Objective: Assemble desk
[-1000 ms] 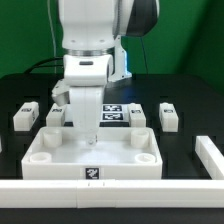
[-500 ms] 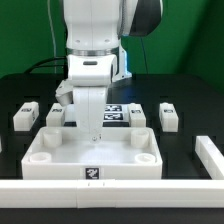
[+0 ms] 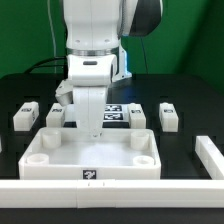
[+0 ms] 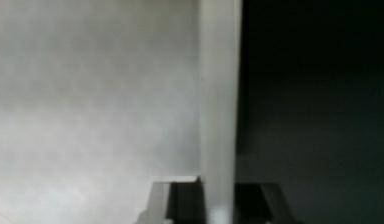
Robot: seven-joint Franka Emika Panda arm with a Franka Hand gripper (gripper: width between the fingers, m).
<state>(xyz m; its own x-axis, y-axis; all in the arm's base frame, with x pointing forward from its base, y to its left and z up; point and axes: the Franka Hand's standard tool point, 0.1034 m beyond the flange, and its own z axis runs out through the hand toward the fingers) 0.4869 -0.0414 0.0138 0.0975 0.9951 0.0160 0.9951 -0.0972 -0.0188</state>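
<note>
The desk top [image 3: 60, 160] is a large white tray with a raised rim, lying at the table's front middle. My gripper [image 3: 96, 130] points straight down at the middle of its far rim. In the wrist view the rim [image 4: 217, 90] runs as a pale strip between my two dark fingers [image 4: 176, 203], which sit tight against it on both sides, so the gripper [image 4: 217, 190] is shut on the rim. White block legs lie behind the tray: two on the exterior view's left [image 3: 25, 115] [image 3: 55, 116] and two on its right [image 3: 137, 117] [image 3: 167, 115].
The marker board [image 3: 116, 110] lies on the black table behind the tray, partly hidden by my arm. A white rail [image 3: 150, 187] runs along the front edge and another white bar [image 3: 210, 155] stands at the exterior view's right.
My gripper has shifted slightly toward the exterior view's right along the far rim. The tray has shifted slightly to the left; the legs have not visibly moved.
</note>
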